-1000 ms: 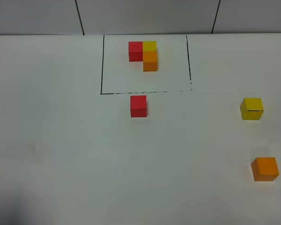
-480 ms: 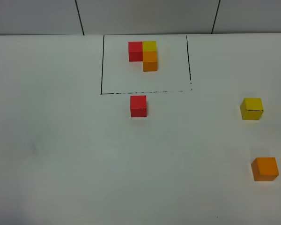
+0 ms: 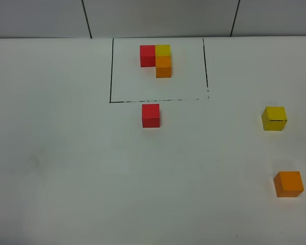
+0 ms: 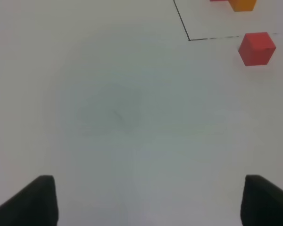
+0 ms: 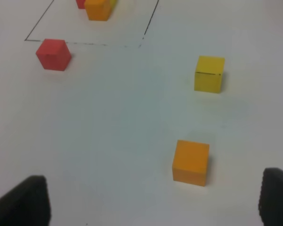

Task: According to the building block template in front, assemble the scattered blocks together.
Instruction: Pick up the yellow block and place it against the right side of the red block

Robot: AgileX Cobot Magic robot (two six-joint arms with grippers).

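1. Scattered blocks (image 3: 150, 115) lie apart on the white table (image 3: 66, 153): the red matte cube (image 3: 150, 115) sits just outside the black drawn rectangle (image 3: 110, 71), and the yellow matte cube (image 3: 274, 118) and orange matte cube (image 3: 288, 184) are well off to the right.
2. Inside the rectangle sits the L-shaped red, yellow and orange template cluster (image 3: 158, 60).
3. The left gripper (image 4: 148, 197) and right gripper (image 5: 154, 200) both gape wide, holding nothing.

White matte tabletop (image 3: 61, 194), faint grey smudge (image 4: 119, 117) on it. Behind, light grey wall panels (image 3: 158, 15), two dark vertical seams (image 3: 86, 19) between.
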